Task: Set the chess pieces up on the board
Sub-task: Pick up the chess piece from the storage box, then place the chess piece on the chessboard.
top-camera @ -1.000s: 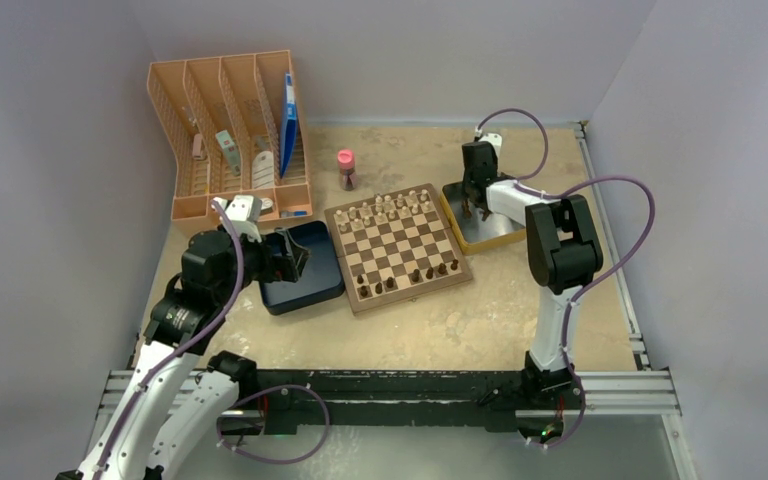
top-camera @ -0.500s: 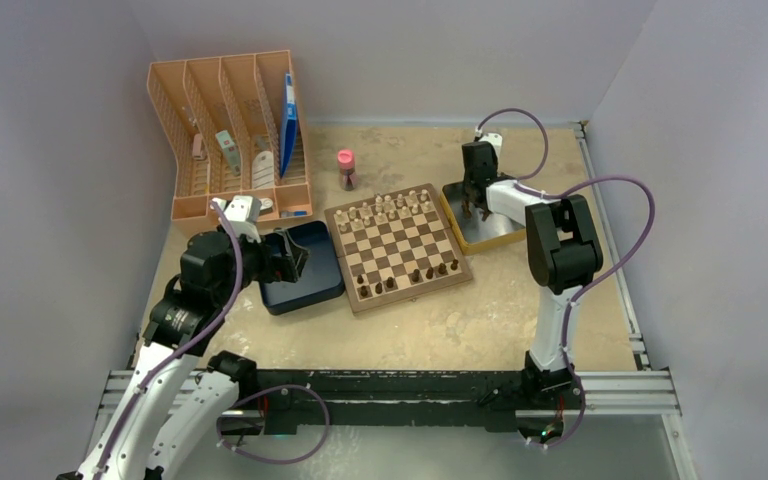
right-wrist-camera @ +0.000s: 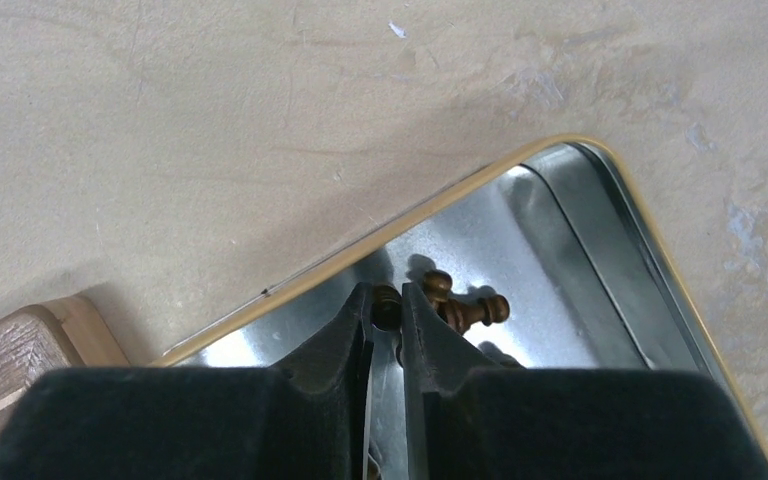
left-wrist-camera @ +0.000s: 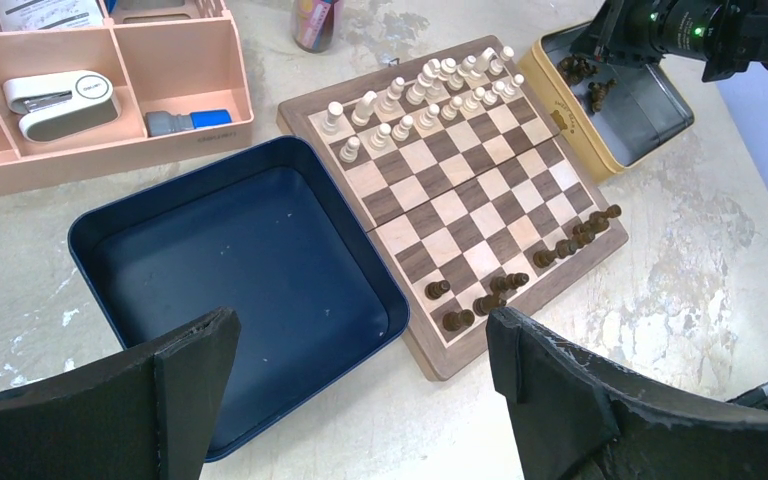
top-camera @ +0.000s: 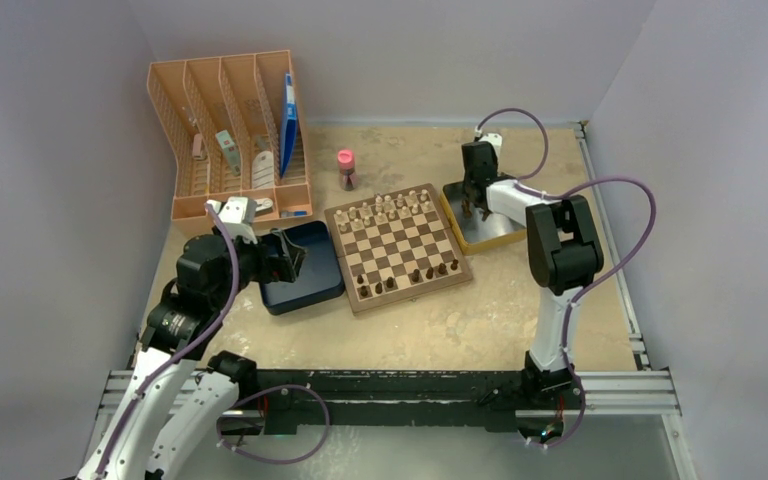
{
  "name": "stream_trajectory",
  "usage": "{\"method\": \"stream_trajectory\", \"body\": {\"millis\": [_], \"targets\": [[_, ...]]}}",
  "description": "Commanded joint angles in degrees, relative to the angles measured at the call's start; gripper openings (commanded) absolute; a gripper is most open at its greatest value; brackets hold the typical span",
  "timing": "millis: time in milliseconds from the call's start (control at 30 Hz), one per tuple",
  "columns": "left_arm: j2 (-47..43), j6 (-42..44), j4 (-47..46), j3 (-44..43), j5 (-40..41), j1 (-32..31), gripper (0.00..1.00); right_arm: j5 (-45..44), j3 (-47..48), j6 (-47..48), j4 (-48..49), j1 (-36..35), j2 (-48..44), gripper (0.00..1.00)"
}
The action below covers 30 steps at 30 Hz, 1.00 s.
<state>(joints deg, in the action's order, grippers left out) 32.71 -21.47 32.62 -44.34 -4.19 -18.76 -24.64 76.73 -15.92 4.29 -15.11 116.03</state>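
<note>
A: Surface entry: mottled beige tabletop (top-camera: 480, 310); plain lilac walls (top-camera: 410, 60) on three sides; peach organiser (top-camera: 230, 130) at far left.

B: We log the board (top-camera: 400, 245) mid-table, skewed to the near edge, its right side turned away; pale pieces (top-camera: 385, 208) line its far rows, dark chess pieces (top-camera: 415, 274) its near edge.

A: Claws?

B: We find the left gripper (left-wrist-camera: 360, 330) spread wide above the blue box (left-wrist-camera: 240, 260); the right gripper (right-wrist-camera: 388, 312) is inside the tin (right-wrist-camera: 560, 260), fingers pinched on a dark piece (right-wrist-camera: 386, 293); we cannot tell its tilt.

A: A loose piece (right-wrist-camera: 470, 308) lies on its side just beside the tips, long axis across the wrist view.
</note>
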Motion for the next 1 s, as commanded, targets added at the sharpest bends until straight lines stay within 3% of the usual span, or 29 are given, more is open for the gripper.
{"method": "stream_trajectory", "body": {"millis": [0,400,967], "targets": [[-0.6,0.1,-1.4,-0.2,0.8,0.4,0.95,-3.1,1.0,-2.0,-2.0,-0.8,-6.5,0.14],[-0.7,0.2,-1.5,-0.2,0.2,0.4,0.95,-5.7,-1.7,-5.7,-7.9,-5.7,-15.4,0.16],[-0.8,0.1,-1.2,-0.3,1.5,0.4,0.95,-1.3,-8.6,-9.8,-11.1,-26.3,-26.5,0.15]]}}
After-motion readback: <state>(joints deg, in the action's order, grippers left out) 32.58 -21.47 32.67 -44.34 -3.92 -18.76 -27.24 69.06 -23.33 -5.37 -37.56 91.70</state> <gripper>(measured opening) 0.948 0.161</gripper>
